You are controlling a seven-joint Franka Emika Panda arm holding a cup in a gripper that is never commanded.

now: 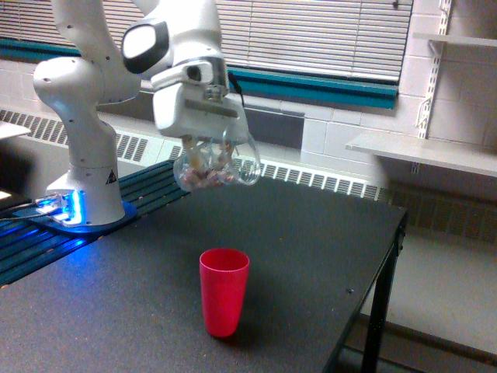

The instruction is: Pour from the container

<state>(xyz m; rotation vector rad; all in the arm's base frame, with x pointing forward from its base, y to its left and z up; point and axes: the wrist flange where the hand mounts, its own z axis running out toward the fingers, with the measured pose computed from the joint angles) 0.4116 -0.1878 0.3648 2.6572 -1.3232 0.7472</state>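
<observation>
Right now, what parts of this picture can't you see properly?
- Gripper fingers: in the exterior view, the white hand and the container cover them, so their hold is unclear.
- Pieces inside the container: too small and blurred to name.
- Inside the red cup: its rim and wall hide the bottom.
- Table: cut off by the bottom edge.
</observation>
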